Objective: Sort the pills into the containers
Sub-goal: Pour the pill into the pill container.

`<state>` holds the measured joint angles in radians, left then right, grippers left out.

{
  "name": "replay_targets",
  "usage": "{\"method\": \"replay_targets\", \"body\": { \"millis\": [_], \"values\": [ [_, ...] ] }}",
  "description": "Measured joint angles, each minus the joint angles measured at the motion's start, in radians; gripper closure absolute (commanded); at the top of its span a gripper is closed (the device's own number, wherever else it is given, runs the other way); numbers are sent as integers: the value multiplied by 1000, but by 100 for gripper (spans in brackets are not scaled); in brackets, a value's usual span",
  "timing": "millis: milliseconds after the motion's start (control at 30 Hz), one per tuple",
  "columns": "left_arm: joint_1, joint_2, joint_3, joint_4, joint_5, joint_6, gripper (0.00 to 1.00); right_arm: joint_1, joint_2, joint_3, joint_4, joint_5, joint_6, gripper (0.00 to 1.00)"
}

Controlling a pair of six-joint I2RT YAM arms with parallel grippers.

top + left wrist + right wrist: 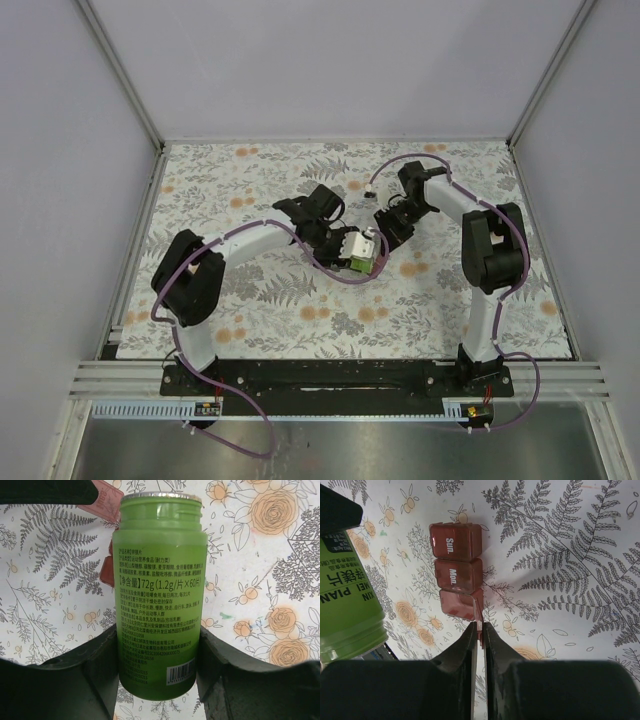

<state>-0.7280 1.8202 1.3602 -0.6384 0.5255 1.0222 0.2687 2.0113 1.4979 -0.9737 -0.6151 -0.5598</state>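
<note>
- The left gripper (159,637) clamps a bright green bottle (160,580) low on its body, one dark finger (95,680) pressed against each side of the printed label.
- The bottle's threaded neck points up in the left wrist view, bare of any cap and silvery at the rim.
- The right gripper (479,628) has its fingers pressed almost together, nipping a thin red flap at the near end of the dark-red pill box (456,562).
- The pill box is held above the floral cloth (260,290). Lids marked "Sun." and "Mon." lie flat on two compartments in a row. The third compartment, nearest the right gripper, is the one the pinched flap belongs to.
- In the right wrist view the green bottle stands off to the left of the pill box, with a strip of cloth showing between them.
- In the left wrist view, parts of the red box show past the bottle's upper left shoulder.
- From the top camera, both arms reach in to meet near the middle of the cloth, the left arm from the left and the right arm folded in from the right. The bottle shows as a green and pale shape at the left gripper's tip, with the right gripper just beside it. The pill box cannot be made out from there.
</note>
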Motion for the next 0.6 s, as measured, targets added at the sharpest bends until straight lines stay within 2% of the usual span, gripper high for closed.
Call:
{"method": "replay_targets", "body": {
  "millis": [600],
  "values": [
    [-43,69,40,47,-142,-24,100,15,-18,-21,7,0,7,94]
  ]
}}
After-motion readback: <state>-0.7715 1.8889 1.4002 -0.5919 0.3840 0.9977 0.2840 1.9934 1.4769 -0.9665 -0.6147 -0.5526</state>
